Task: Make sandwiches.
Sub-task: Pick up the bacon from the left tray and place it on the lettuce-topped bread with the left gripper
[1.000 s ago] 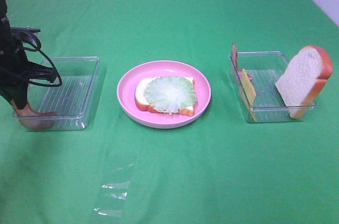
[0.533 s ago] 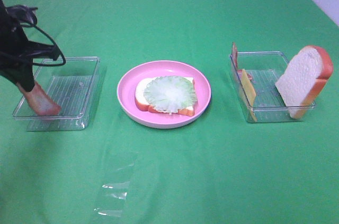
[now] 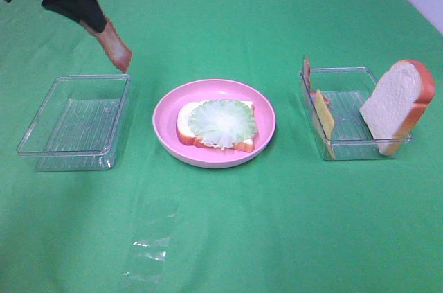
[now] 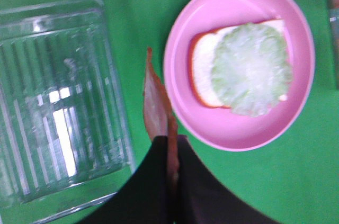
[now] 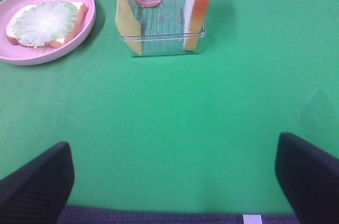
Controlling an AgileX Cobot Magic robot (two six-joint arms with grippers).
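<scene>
On the bench (image 3: 277,224), a plate (image 3: 166,116) sat in the middle, bearing a flat bread slice (image 3: 185,125) with lettuce (image 3: 222,122) on top. The left tray (image 3: 90,77) lay left of it. The right tray (image 3: 360,146), on the other side, held cheese (image 3: 324,121), a bacon strip (image 3: 306,70) and a leaning bread slice (image 3: 396,104). A raised bacon strip (image 3: 113,44) hung off the bench near the left tray's far right corner.

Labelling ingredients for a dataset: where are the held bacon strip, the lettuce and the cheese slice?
held bacon strip (image 3: 113,44), exterior high view, mid-strip.
lettuce (image 3: 222,122), exterior high view, leaf centre.
cheese slice (image 3: 325,122), exterior high view, yellow face.
</scene>
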